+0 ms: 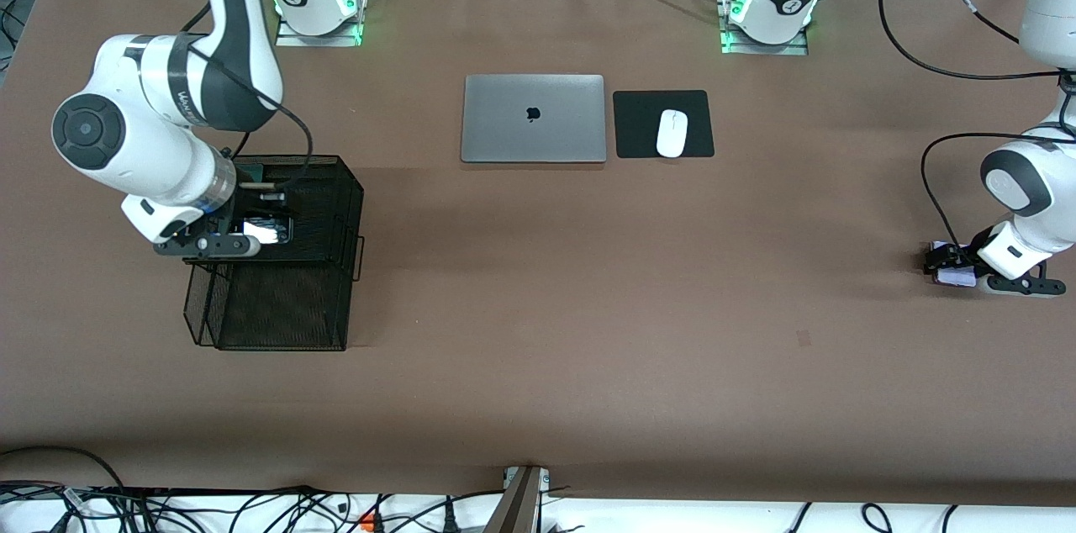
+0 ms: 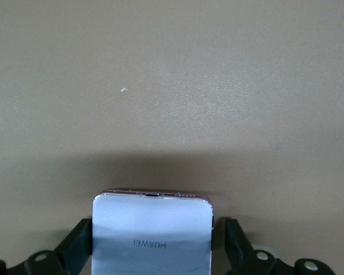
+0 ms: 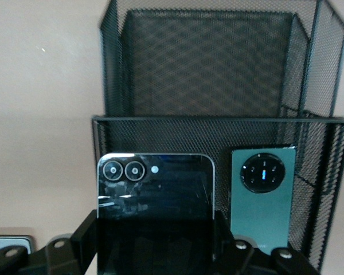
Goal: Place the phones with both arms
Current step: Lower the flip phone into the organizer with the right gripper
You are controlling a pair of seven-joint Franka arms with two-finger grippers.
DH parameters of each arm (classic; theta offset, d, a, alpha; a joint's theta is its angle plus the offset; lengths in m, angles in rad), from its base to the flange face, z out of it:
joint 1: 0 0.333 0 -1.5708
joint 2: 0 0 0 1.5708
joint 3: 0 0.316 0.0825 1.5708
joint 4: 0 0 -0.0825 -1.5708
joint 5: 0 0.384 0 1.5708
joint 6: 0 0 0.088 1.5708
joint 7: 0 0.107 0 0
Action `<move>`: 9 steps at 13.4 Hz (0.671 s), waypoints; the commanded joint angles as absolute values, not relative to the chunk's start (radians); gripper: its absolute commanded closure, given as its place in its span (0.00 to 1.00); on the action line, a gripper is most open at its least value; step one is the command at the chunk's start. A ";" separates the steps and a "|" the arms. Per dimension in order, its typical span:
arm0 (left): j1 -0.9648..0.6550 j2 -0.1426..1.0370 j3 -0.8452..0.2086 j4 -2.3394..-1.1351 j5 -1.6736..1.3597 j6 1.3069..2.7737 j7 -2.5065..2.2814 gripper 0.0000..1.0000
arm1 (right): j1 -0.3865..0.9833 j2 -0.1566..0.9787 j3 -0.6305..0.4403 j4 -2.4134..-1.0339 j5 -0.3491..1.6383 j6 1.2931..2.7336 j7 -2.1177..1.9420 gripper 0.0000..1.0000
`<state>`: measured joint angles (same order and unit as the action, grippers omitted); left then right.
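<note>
My right gripper (image 1: pixel 256 229) hangs over the black mesh basket (image 1: pixel 277 323), shut on the small black phone (image 1: pixel 269 230). In the right wrist view the black phone (image 3: pixel 155 183) sits between the fingers (image 3: pixel 85 232) of that gripper (image 3: pixel 155 238), lenses outward. The dark-green phone (image 3: pixel 264 192) lies inside the basket (image 3: pixel 218 132) beside it. At the left arm's end of the table, my left gripper (image 1: pixel 950 264) is down at the surface, open around the pale lilac-white phone (image 1: pixel 958 277). That phone (image 2: pixel 152 220) lies between the gripper's (image 2: pixel 153 249) fingers (image 2: pixel 236 240), with a gap on one side.
A closed silver laptop (image 1: pixel 533 118) lies mid-table toward the robots' bases. A white mouse (image 1: pixel 672 133) on a black pad (image 1: pixel 663 124) is beside it. Brown tabletop (image 1: pixel 588 306) stretches between the basket and the left gripper. Cables run along the edge nearest the camera.
</note>
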<state>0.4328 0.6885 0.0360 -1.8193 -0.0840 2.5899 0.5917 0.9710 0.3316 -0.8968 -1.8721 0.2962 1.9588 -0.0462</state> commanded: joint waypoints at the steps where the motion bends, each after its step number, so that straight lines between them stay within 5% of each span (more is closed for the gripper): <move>1: 0.446 0.704 0.025 -1.795 -0.120 2.589 0.630 0.01 | 0.997 0.218 -0.885 -2.069 0.282 2.116 -0.046 0.81; 5: 0.459 0.715 0.023 -1.784 -0.121 2.589 0.643 0.24 | 1.000 0.219 -0.879 -2.164 0.284 2.282 -0.044 0.81; 6: 0.462 0.715 0.021 -1.783 -0.121 2.589 0.643 0.41 | 1.000 0.230 -0.877 -2.171 0.290 2.313 -0.040 0.80; 8: 0.460 0.713 0.021 -1.775 -0.123 2.586 0.637 0.88 | 1.000 0.248 -0.862 -2.175 0.301 2.365 -0.026 0.80; 9: 0.456 0.712 0.021 -1.764 -0.132 2.579 0.631 1.00 | 1.002 0.255 -0.858 -2.177 0.304 2.379 -0.025 0.79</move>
